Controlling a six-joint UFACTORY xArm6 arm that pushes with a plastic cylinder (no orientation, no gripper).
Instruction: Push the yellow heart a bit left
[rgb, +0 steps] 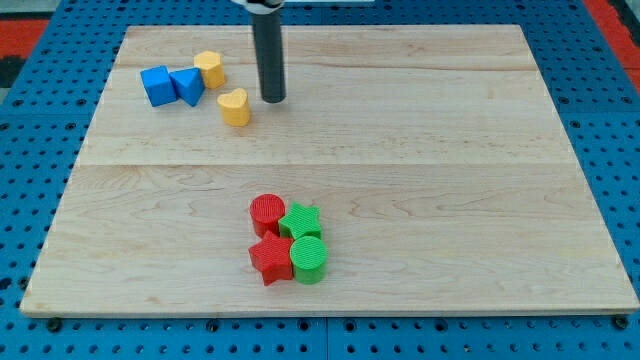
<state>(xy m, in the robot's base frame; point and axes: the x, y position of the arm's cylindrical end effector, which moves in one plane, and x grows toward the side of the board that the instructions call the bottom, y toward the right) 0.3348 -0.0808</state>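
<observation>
The yellow heart (234, 106) lies on the wooden board (420, 150) in the upper left part of the view. My tip (273, 99) stands just to the heart's right, a small gap away, not touching it. The dark rod rises straight up from the tip to the view's top. A yellow hexagon-like block (210, 69) sits up and left of the heart. A blue triangle (188, 86) and a blue cube (157, 86) lie to the heart's left, touching each other.
A cluster of blocks sits at the lower middle: a red cylinder (267, 214), a green star (301, 220), a red star (270, 259) and a green cylinder (309, 259). Blue pegboard (30, 150) surrounds the board.
</observation>
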